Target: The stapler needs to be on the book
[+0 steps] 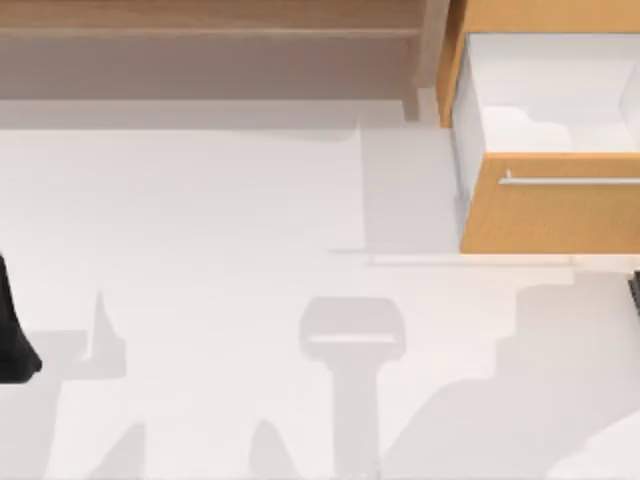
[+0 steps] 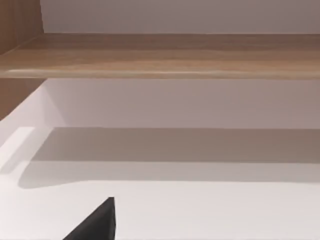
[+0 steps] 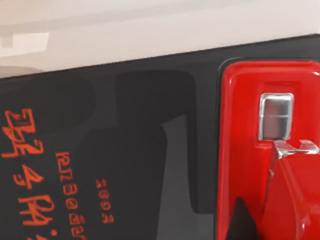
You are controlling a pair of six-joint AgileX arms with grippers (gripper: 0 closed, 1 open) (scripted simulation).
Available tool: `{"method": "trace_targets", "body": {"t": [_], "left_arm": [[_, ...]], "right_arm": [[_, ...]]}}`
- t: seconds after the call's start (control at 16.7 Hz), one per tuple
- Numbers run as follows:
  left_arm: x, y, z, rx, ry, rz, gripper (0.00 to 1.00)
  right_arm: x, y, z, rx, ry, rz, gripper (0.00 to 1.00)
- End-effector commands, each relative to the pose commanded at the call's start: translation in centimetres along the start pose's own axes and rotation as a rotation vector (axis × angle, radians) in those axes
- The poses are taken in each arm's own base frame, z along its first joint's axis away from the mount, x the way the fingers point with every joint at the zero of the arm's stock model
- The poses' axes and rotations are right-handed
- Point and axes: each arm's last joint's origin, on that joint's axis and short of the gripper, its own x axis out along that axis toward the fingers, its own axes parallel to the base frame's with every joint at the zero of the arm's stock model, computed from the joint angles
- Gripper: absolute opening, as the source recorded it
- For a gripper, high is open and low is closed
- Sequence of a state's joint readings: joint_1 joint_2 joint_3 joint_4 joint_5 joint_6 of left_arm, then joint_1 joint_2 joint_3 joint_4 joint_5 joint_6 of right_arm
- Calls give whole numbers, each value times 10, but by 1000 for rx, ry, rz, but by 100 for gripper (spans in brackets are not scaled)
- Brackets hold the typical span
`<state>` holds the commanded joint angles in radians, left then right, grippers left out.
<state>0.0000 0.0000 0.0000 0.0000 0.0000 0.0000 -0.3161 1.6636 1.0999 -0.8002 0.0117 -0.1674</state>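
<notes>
The stapler [image 3: 250, 150] is bright red with a small metal window, and the right wrist view sees it from very close. It lies on the book [image 3: 125, 165], a dark cover with red lettering. A dark wedge [image 3: 241, 220] sits against the stapler's raised red part; I cannot tell whether it belongs to my right gripper. My left gripper [image 1: 12, 340] is parked at the table's far left edge, away from both things. One black tip of it [image 2: 95, 225] shows over bare white table.
A wooden drawer [image 1: 550, 205] with a metal handle stands pulled open at the back right, its white inside bare. A wooden shelf [image 1: 200, 30] runs along the back. A dark sliver [image 1: 634, 290] shows at the right edge.
</notes>
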Motion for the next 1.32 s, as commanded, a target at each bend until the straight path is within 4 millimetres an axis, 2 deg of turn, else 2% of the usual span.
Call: {"method": "trace_targets", "body": {"t": [0.24,0.48,1.26,1.32], "left_arm": [[0,0,0,0,0,0,100],[0,0,0,0,0,0,100],[0,0,0,0,0,0,100],[0,0,0,0,0,0,100]], "right_arm": [[20,24,-6,-110,84,68,0],[21,26,-5,-120,85,73,0],[21,26,-5,-120,85,73,98],[21,26,-5,-120,85,73,100]]}}
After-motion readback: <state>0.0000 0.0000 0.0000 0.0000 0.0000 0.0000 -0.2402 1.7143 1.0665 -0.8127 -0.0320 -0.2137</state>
